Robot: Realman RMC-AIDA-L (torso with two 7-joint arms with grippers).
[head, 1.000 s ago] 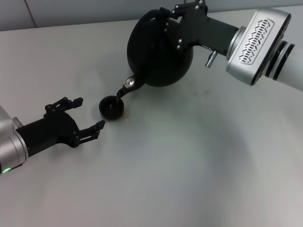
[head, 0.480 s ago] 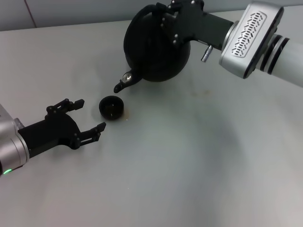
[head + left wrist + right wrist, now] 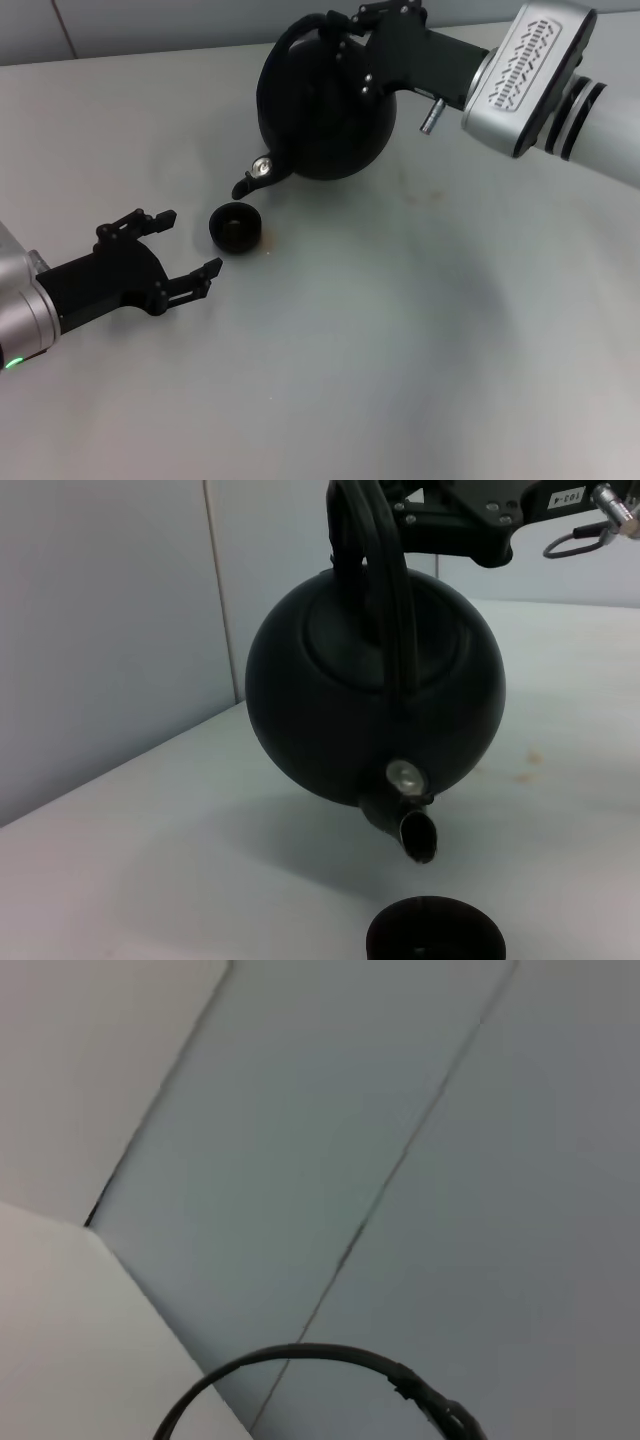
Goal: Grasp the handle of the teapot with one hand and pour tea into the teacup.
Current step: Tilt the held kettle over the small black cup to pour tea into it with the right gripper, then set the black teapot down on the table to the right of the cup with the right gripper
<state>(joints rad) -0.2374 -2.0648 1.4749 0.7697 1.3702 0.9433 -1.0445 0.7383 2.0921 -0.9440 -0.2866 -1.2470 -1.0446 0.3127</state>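
Grey table (image 3: 400, 350), right gripper (image 3: 372, 40) clamping teapot (image 3: 325, 110) handle (image 3: 300, 30); left gripper (image 3: 170, 255) fingers wide, beside teacup (image 3: 236, 227)

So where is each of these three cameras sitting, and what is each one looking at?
Head view: from the robot's head, down at the table; shows the open left gripper beside the teacup, and the right gripper holding the teapot by its handle.
Left wrist view: looks at the teapot's spout above the teacup.
Right wrist view: faces the wall.
Head and left wrist views share teapot and teacup.

Silver forearm casings with slotted vents – matte-black grippers, screw-studded; a green light glows on the left arm.
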